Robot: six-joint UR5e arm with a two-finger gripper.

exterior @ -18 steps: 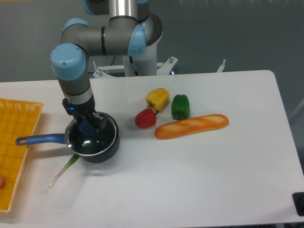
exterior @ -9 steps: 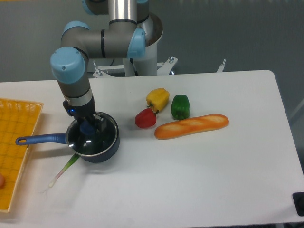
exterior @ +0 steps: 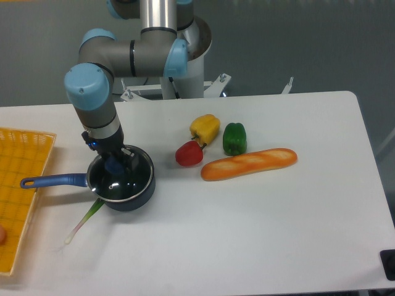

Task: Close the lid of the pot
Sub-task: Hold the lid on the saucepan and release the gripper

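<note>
The dark pot (exterior: 143, 188) stands at the left of the white table with its long blue handle (exterior: 52, 181) pointing left. The glass pot lid (exterior: 123, 183) lies flat over the pot's mouth, its silver rim lined up with the pot's rim. My gripper (exterior: 115, 164) reaches straight down over the pot, and its fingers stand around the lid's blue knob (exterior: 114, 166). The fingers hide the contact, so I cannot tell whether they still squeeze the knob.
A yellow pepper (exterior: 205, 128), a green pepper (exterior: 234, 138), a red pepper (exterior: 189, 153) and a bread loaf (exterior: 249, 163) lie right of the pot. A green onion (exterior: 83, 221) lies in front of it. An orange basket (exterior: 18, 185) stands at the left edge.
The lid, held by its knob, has settled lower and level onto the pot. The gripper has shifted only slightly.
</note>
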